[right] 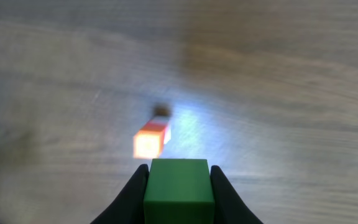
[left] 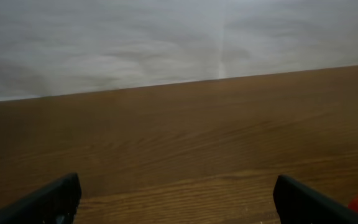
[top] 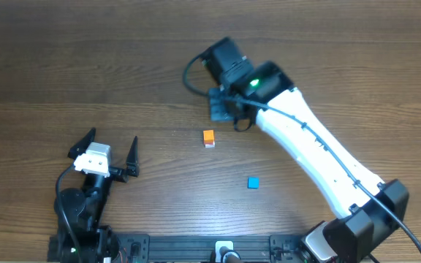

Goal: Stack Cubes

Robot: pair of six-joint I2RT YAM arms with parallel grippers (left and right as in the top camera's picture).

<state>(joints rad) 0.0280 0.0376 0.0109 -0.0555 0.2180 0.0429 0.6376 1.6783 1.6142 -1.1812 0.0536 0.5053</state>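
Green cube [right: 179, 199], clamped in right end effector [right: 179, 180], hovers near orange cube [right: 151, 142]; left end effector [top: 112, 137] spread apart.

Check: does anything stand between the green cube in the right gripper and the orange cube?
Nothing visible does. The right gripper holds the small green cube above the wooden table, with the small orange cube just ahead of it. The small blue cube lies well aside.

Soft even light, with white glare (hazy) on the tabletop [right: 188, 132].
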